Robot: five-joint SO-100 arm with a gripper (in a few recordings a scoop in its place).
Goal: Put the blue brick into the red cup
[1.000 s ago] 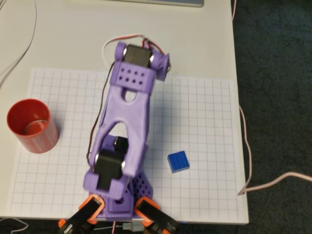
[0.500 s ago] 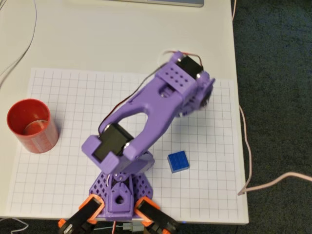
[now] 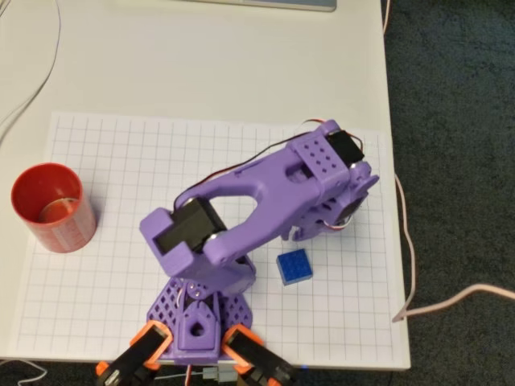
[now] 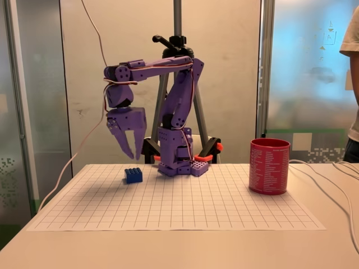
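Note:
The blue brick (image 3: 294, 266) lies flat on the grid mat just right of the arm's base, also seen in the fixed view (image 4: 133, 175). At the mat's left edge in the overhead view stands the red cup (image 3: 50, 207), upright and far from the brick; the fixed view has the cup (image 4: 269, 166) on the right. My purple gripper (image 4: 133, 153) hangs pointing down, a few centimetres above the brick's level and close over it, fingers shut with nothing between them. From overhead, the wrist (image 3: 330, 173) covers the fingers and sits just beyond the brick.
A white grid mat (image 3: 105, 145) covers the table, whose right edge (image 3: 400, 241) drops to dark carpet. Cables trail at the right (image 3: 410, 265) and upper left. Orange clamps (image 3: 149, 342) hold the base. A tripod (image 4: 178, 33) stands behind; a person (image 4: 352, 84) stands at the right.
The arm has swung clockwise in the overhead view, from pointing at the mat's far side to the right. The wrist now sits near the brick. Brick and cup have not moved.

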